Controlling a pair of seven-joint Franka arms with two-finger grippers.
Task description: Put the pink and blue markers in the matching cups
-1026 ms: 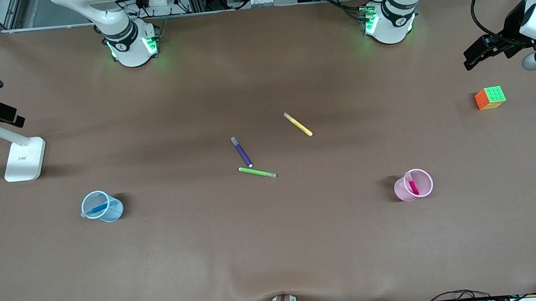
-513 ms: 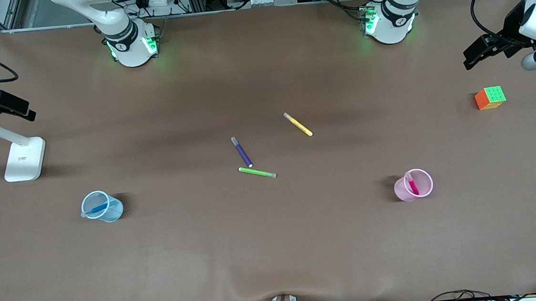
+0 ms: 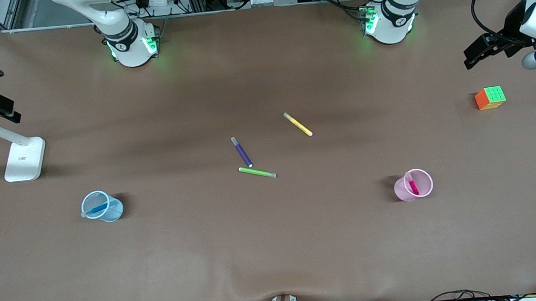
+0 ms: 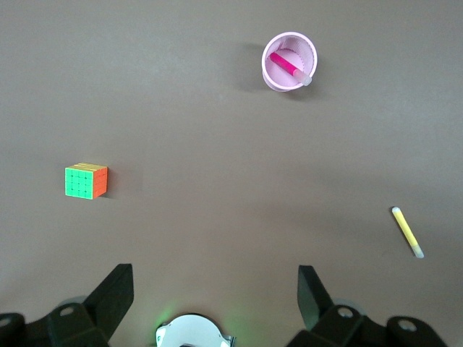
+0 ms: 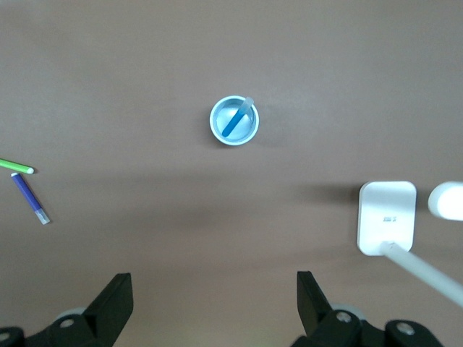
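We judge the task complete as far as the views show: the blue marker [image 3: 96,210] stands tilted inside the pale blue cup [image 3: 115,211], toward the right arm's end of the table, and the pink marker [image 3: 412,184] leans inside the pale pink cup [image 3: 401,190], toward the left arm's end. Both cups stand upright, well apart, nearer the front camera than the loose pens. The purple pen [image 3: 242,151], the green pen [image 3: 257,172] and the yellow pen [image 3: 298,124] lie flat near the table's middle; they are not part of the task and need no handling. We see the left gripper [image 4: 215,298] raised high over the table at its own end, above the area near the colour cube [image 3: 490,97], fingers spread wide and holding nothing. The right gripper [image 5: 215,302] hangs high over its end, near the white lamp stand [image 3: 24,159], fingers likewise released and empty. The left arm waits; the right arm is still moving. No placing step appears to be left.
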